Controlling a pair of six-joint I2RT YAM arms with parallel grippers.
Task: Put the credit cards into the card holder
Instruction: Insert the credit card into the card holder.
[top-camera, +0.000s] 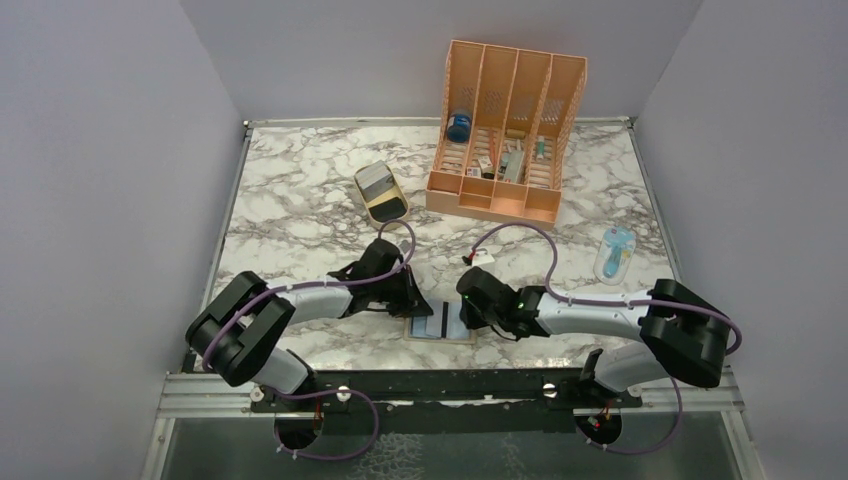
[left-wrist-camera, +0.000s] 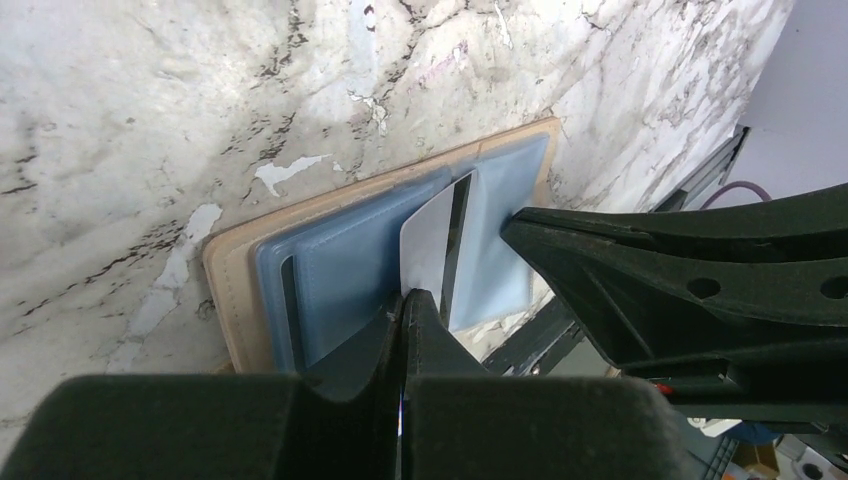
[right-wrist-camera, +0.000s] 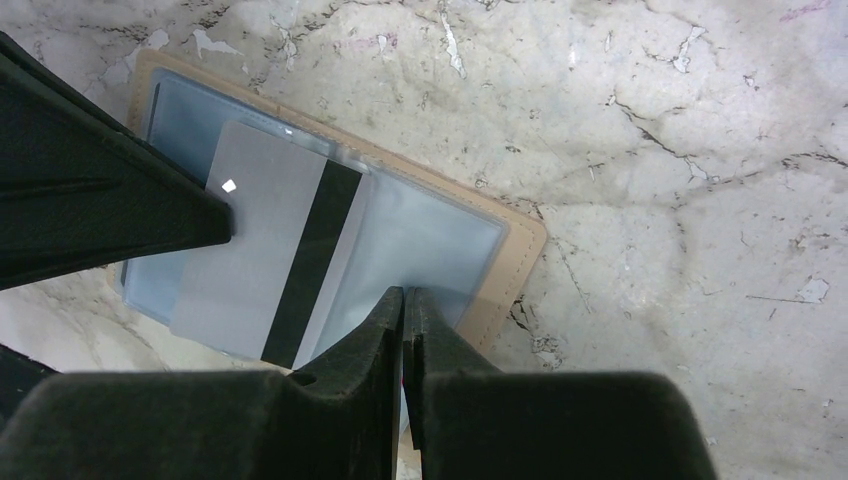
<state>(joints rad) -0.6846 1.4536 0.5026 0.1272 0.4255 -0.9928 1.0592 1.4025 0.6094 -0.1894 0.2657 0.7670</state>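
The tan card holder (top-camera: 430, 333) lies open near the table's front edge, light-blue pockets up (left-wrist-camera: 330, 260) (right-wrist-camera: 440, 230). A silver-grey credit card (top-camera: 443, 322) with a black stripe lies across it, its right end under the clear film of the right pocket (right-wrist-camera: 260, 240) (left-wrist-camera: 430, 240). My left gripper (top-camera: 418, 305) (left-wrist-camera: 405, 296) is shut, its tips resting on the card's left end (right-wrist-camera: 228, 215). My right gripper (top-camera: 466, 318) (right-wrist-camera: 405, 292) is shut too, tips down on the right pocket (left-wrist-camera: 512, 228), just past the card's right end.
A tan oval tray (top-camera: 380, 192) with a grey card in it sits behind the left arm. The big orange slotted organizer (top-camera: 505, 130) stands at the back. A pale blue object (top-camera: 613, 255) lies at the right and a small white item (top-camera: 481, 258) behind the right gripper.
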